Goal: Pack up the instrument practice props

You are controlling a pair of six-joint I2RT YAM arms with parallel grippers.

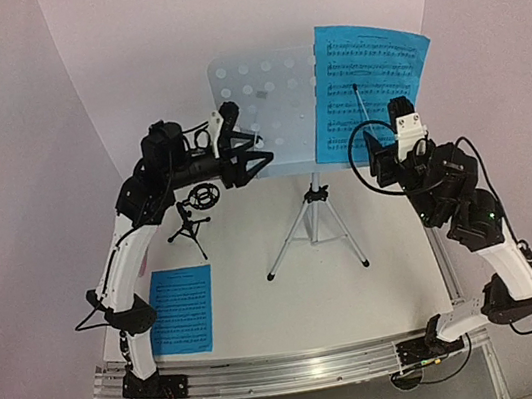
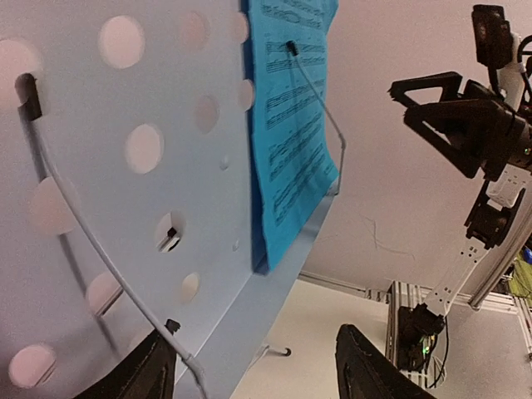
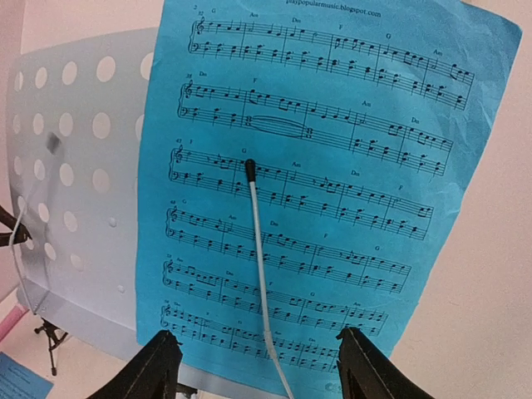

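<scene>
Hovering with its fingers spread and gripping nothing, the right hand (image 3: 256, 332) faces the bottom edge of a blue sheet (image 3: 316, 208) of music propped on the right half of the pale music stand (image 1: 259, 89). A thin wire arm (image 3: 259, 266) with a black tip lies across the page, in front of the hand.

The left hand (image 2: 253, 337), fingers likewise apart, sits at the stand's lower left edge, where a second wire arm (image 2: 83, 241) crosses the holed plate.

The stand rises on a silver tripod (image 1: 312, 222) mid-table, toward the far edge. A small black tripod (image 1: 190, 214) with a ring stands below the left arm, nearer the left edge. Another blue page (image 1: 182, 309) lies flat by the near left corner. Only the end of a pink stick (image 3: 7, 322) shows, low and left of the stand.
</scene>
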